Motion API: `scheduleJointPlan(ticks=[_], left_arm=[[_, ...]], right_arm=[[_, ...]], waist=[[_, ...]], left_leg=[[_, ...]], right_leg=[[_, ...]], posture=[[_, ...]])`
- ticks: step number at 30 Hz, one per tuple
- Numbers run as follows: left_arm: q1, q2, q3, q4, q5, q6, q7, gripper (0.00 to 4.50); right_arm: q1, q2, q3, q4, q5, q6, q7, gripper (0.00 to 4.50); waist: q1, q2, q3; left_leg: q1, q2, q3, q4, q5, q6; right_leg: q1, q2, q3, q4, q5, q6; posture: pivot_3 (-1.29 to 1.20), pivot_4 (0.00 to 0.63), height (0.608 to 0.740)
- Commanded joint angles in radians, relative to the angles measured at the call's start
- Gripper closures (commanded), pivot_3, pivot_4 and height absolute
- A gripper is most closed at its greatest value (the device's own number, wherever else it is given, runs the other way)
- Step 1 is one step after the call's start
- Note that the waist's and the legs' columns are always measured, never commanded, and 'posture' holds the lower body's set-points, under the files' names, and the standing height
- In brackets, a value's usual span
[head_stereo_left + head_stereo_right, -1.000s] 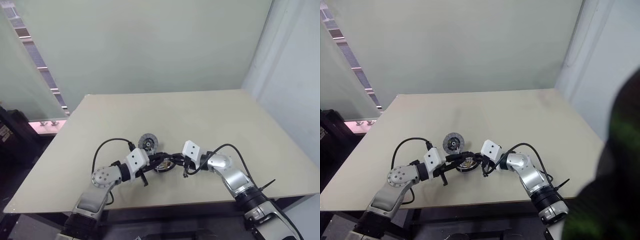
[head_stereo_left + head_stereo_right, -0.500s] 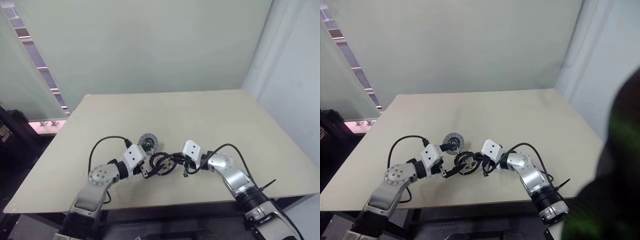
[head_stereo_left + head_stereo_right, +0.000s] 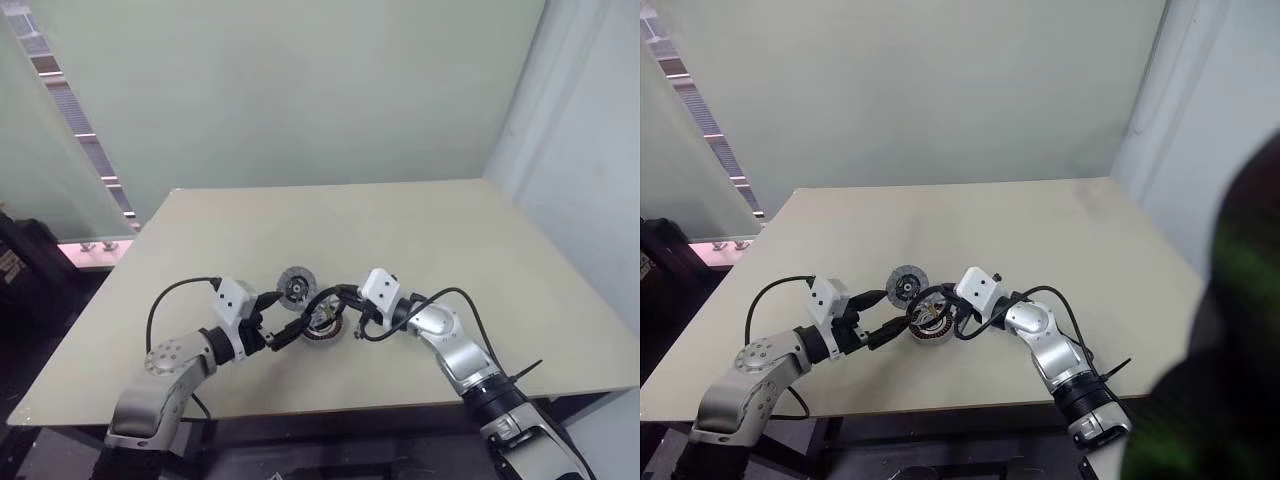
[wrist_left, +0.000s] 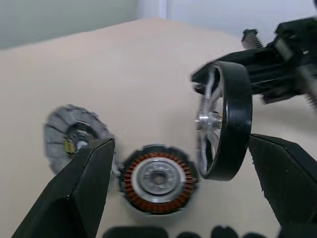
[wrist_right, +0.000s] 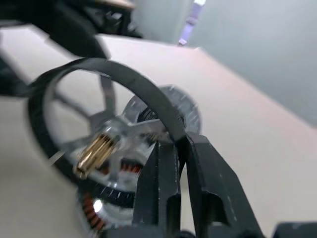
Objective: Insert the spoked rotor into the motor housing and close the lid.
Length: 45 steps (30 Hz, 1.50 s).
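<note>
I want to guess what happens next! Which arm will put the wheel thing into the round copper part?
Probably the right. Its gripper is shut on the rotor's rim, holding it just above the housing. The left gripper is open and holds nothing.

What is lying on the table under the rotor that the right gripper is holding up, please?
The motor housing lies on the table under the raised rotor, its copper windings and pale centre showing. Its underside is hidden.

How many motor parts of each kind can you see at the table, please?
spoked rotor, black rim, silver spokes: 1
motor housing, round, reddish-copper windings, pale centre: 1
dull grey disc, dark centre: 1
Total: 3
</note>
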Motion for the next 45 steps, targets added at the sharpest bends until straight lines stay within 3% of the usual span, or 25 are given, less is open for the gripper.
scheduleJointPlan(ticks=[1, 10, 19, 25, 30, 38, 43, 45], left_arm=[[0.015, -0.015, 0.094, -0.056, -0.105, 0.103, 0.054, 0.00], [0.020, -0.145, 0.231, -0.071, -0.389, 0.320, 0.214, 0.00], [-0.040, -0.343, 0.361, 0.060, -0.838, 0.527, 0.622, 0.00], [-0.063, -0.428, 0.375, 0.160, -1.171, 0.480, 0.889, 0.00], [-0.074, -0.500, 0.357, 0.175, -1.382, 0.355, 1.018, 0.00], [-0.058, -0.577, 0.282, 0.183, -1.481, 0.321, 1.115, 0.00], [-0.031, -0.518, 0.242, 0.207, -1.465, 0.311, 1.116, 0.00], [-0.026, -0.460, 0.212, 0.188, -1.329, 0.317, 1.049, 0.00]], right_arm=[[-0.005, 0.011, -0.093, 0.011, -0.003, -0.060, -0.110, 4.49], [0.001, 0.038, -0.108, 0.034, -0.035, -0.108, -0.173, 4.49], [0.000, 0.066, -0.113, 0.023, -0.028, -0.154, -0.175, 4.49], [0.000, 0.062, -0.100, 0.025, -0.039, -0.162, -0.162, 4.49], [0.005, 0.059, -0.090, 0.023, -0.047, -0.171, -0.152, 4.49], [0.011, 0.055, -0.082, 0.019, -0.060, -0.198, -0.154, 4.49], [0.010, 0.054, -0.084, 0.019, -0.063, -0.206, -0.156, 4.49], [0.015, 0.058, -0.086, 0.015, -0.052, -0.191, -0.147, 4.49]], waist=[[0.001, 0.000, 0.000], [0.000, 0.000, 0.000], [0.000, -0.001, 0.000], [0.001, -0.002, 0.000], [0.001, -0.002, 0.000], [0.001, -0.003, -0.001], [0.000, -0.003, -0.001], [0.000, -0.003, -0.001]], left_leg=[[0.000, 0.000, 0.000, 0.000, 0.000, 0.000], [0.001, 0.001, 0.000, 0.000, 0.000, 0.000], [0.001, 0.000, -0.001, 0.002, 0.000, 0.000], [0.000, 0.000, -0.001, 0.002, 0.000, 0.000], [0.000, -0.001, -0.001, 0.002, 0.000, 0.000], [0.000, -0.001, 0.000, 0.002, 0.000, 0.000], [0.001, -0.001, 0.000, 0.002, 0.000, 0.000], [0.002, -0.001, 0.000, 0.001, 0.000, 0.000]], right_leg=[[0.000, 0.000, 0.000, 0.000, 0.000, 0.000], [0.000, 0.001, 0.000, 0.000, 0.000, 0.000], [0.002, 0.001, 0.001, -0.001, 0.000, 0.000], [0.002, 0.000, 0.001, -0.001, 0.000, 0.000], [0.003, 0.000, 0.001, -0.002, 0.000, -0.001], [0.005, 0.000, 0.001, -0.004, -0.001, -0.003], [0.006, 0.001, 0.001, -0.004, -0.001, -0.003], [0.006, 0.001, 0.001, -0.004, -0.002, -0.003]], posture=[[0.00, 0.000, 0.740], [0.00, 0.000, 0.740], [0.00, 0.000, 0.740], [0.00, 0.000, 0.740], [0.00, 0.000, 0.740], [0.00, 0.000, 0.740], [0.00, 0.000, 0.740], [0.00, 0.000, 0.740]])
